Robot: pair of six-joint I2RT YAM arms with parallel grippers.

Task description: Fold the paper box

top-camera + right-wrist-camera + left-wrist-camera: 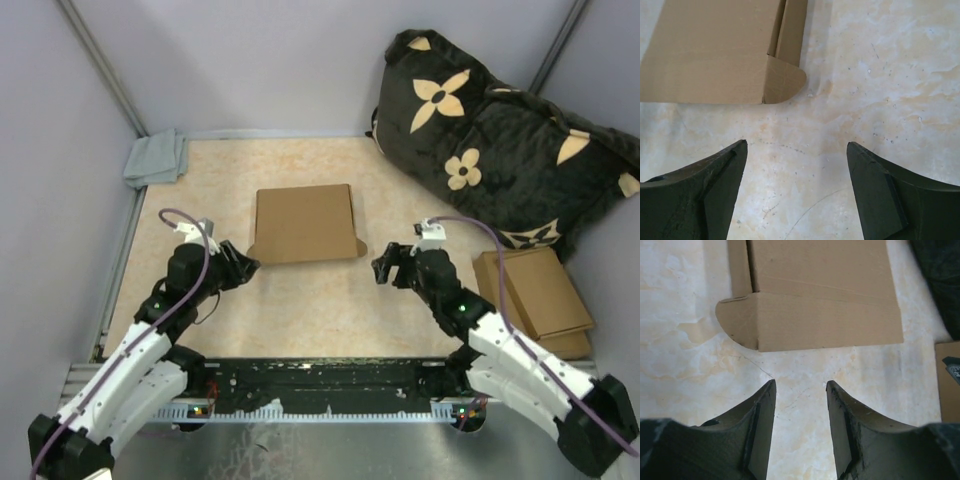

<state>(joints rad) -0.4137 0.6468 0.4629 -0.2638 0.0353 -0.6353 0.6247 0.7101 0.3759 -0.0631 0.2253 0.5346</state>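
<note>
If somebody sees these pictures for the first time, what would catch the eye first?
Probably the big black cushion with beige flowers, leaning in the far right corner. Next comes the paper box, lying in the middle of the table, with the left hand and the right hand open near its front corners, touching nothing.

1. This is a robot lab, I think.
2. Plain grey walls (260,60) stand close around one table (320,310).
3. A white left arm (135,365) and right arm (515,360) are bolted to a black rail (320,380).
4. Purple wires (206,262) run along them.
</note>
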